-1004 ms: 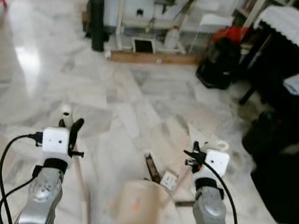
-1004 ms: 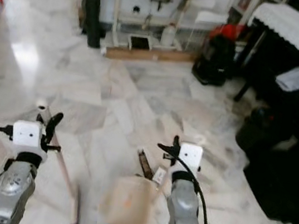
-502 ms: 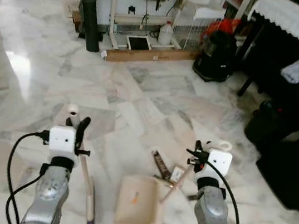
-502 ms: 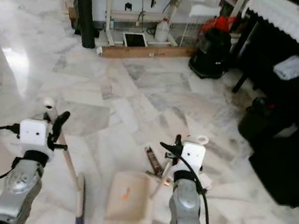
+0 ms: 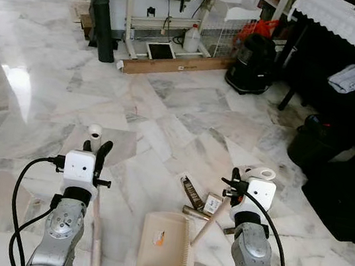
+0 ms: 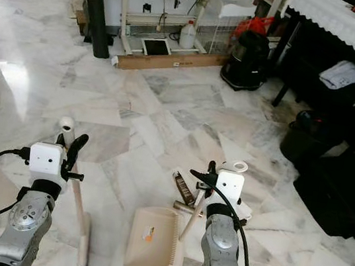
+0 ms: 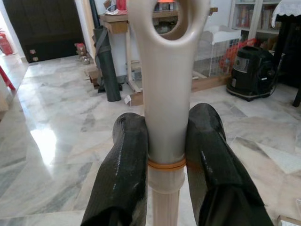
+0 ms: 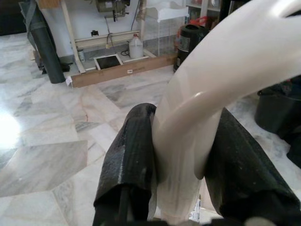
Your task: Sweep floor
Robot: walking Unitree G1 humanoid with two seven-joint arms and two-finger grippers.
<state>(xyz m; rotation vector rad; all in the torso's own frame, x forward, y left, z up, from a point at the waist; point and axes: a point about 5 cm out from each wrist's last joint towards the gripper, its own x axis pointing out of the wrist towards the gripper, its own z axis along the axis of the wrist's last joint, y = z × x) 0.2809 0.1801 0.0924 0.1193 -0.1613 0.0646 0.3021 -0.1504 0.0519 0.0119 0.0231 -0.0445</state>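
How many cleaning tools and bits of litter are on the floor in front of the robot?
Brooms: 1, the broom in the left gripper
Dustpans: 1, the dustpan held by the right gripper
Litter pieces: 3, litter
Total: 5

- The floor (image 5: 167, 115) is polished grey-and-white marble, glossy enough to mirror a bright patch of light.
- The broom handle (image 7: 164, 113) looks like smooth cream plastic with a soft sheen.
- The dustpan (image 5: 164, 241) is matt beige plastic, ridged along one edge; its handle (image 8: 207, 108) is glossy white plastic.
- The left claw (image 7: 165, 155) and right claw (image 8: 181, 165) have black, slightly shiny, finely textured fingers.
- Both arms are brushed silver metal.
- A white lace-edged cloth (image 5: 347, 24) covers a dark table.
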